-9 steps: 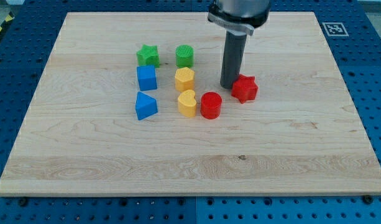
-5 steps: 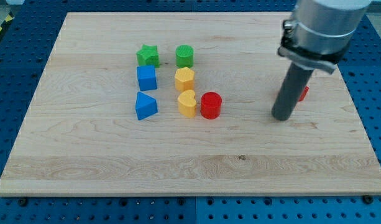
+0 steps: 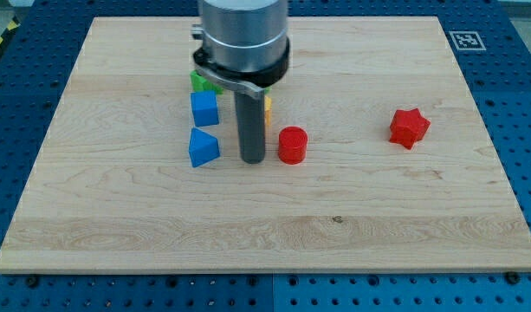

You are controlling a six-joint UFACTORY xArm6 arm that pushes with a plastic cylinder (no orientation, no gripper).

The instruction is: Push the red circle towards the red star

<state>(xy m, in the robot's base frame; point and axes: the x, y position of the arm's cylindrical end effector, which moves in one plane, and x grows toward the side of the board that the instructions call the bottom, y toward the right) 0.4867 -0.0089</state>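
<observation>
The red circle [image 3: 292, 145] stands near the middle of the wooden board [image 3: 265, 217]. The red star [image 3: 409, 127] lies well to the view's right of it, a little higher up. My tip [image 3: 252, 159] rests on the board just to the left of the red circle, with a small gap between them. The rod and the arm's body hide the yellow blocks and most of the green blocks behind them.
A blue cube [image 3: 204, 108] and a blue triangular block [image 3: 203, 146] sit to the left of the tip. A sliver of a green block [image 3: 198, 81] and of a yellow block [image 3: 267, 108] shows beside the arm. A marker tag [image 3: 465, 39] is at the board's top right corner.
The red star has been pushed from beside the red circle to the view's right. The rod then swung from the right side across to the left of the red circle.
</observation>
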